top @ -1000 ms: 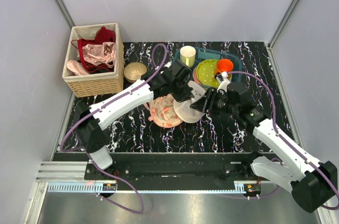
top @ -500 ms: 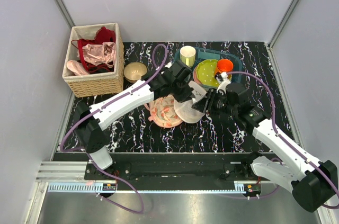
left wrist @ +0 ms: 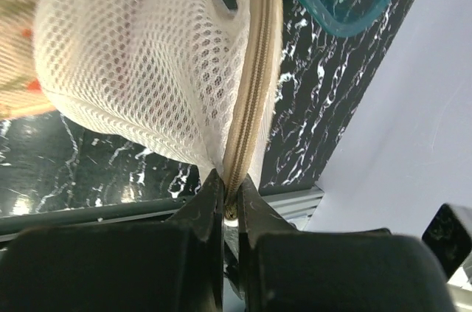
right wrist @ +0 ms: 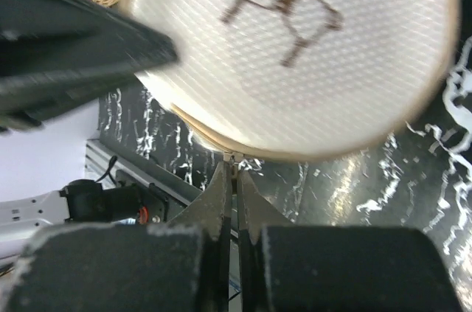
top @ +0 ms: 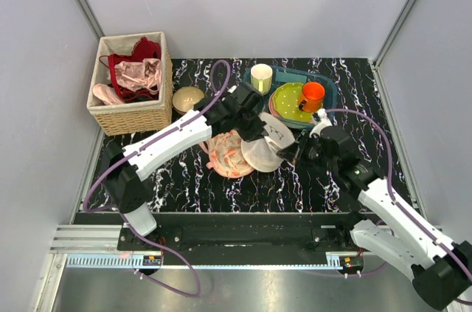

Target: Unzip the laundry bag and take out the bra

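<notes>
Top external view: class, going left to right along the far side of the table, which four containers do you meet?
Wicker basket → tan bowl → cream cup → orange cup.

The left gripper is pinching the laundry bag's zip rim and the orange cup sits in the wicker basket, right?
No. The orange cup stands in the teal tray, not in the wicker basket; the top view shows it. The left gripper does pinch the laundry bag by its zip rim.
</notes>
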Motion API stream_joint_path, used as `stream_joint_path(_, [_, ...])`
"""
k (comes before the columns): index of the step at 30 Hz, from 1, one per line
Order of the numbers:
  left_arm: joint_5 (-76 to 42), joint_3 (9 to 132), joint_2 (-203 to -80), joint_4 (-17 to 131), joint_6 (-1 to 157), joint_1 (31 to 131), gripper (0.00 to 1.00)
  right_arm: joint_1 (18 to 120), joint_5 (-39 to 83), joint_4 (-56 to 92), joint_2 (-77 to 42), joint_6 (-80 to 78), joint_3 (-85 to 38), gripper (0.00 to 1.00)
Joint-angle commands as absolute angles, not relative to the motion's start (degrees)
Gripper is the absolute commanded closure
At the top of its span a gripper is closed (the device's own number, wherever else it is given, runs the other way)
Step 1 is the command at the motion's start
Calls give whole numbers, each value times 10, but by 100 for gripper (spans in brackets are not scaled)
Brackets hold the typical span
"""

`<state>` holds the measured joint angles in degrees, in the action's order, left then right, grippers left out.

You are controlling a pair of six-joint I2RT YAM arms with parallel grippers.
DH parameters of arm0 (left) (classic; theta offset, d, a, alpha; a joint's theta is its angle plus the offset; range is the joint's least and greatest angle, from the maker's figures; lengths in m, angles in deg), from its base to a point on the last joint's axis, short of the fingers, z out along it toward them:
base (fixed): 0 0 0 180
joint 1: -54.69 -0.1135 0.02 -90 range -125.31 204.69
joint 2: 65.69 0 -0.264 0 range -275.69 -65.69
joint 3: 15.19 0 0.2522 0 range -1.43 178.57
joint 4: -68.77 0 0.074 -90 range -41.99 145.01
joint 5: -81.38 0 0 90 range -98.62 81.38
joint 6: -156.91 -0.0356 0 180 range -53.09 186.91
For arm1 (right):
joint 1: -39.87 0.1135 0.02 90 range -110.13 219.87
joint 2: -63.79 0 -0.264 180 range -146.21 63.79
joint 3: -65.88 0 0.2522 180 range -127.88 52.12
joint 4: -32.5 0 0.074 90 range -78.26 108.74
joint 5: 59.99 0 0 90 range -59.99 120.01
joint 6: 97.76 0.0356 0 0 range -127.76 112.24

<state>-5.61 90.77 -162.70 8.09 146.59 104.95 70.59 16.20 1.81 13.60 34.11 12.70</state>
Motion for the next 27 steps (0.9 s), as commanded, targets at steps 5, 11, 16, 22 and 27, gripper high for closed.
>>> stream_joint_path(5, [-59, 924, -1605, 28, 1373, 984, 100, 706, 223, -120, 229, 337, 192, 100])
stream_joint_path(11, [-48, 958, -1657, 76, 1299, 978, 100, 706, 186, -141, 263, 354, 191, 100])
stream_joint_path(16, [-116, 995, -1719, 175, 1184, 979, 100, 707, 197, -173, 284, 350, 122, 100])
stream_joint_path(22, [-231, 876, -1637, 351, 1097, 980, 20, 707, 205, -167, 241, 369, 91, 100])
stream_joint_path(27, [-231, 797, -1541, 357, 1123, 982, 1, 708, 193, -118, 215, 394, 126, 100])
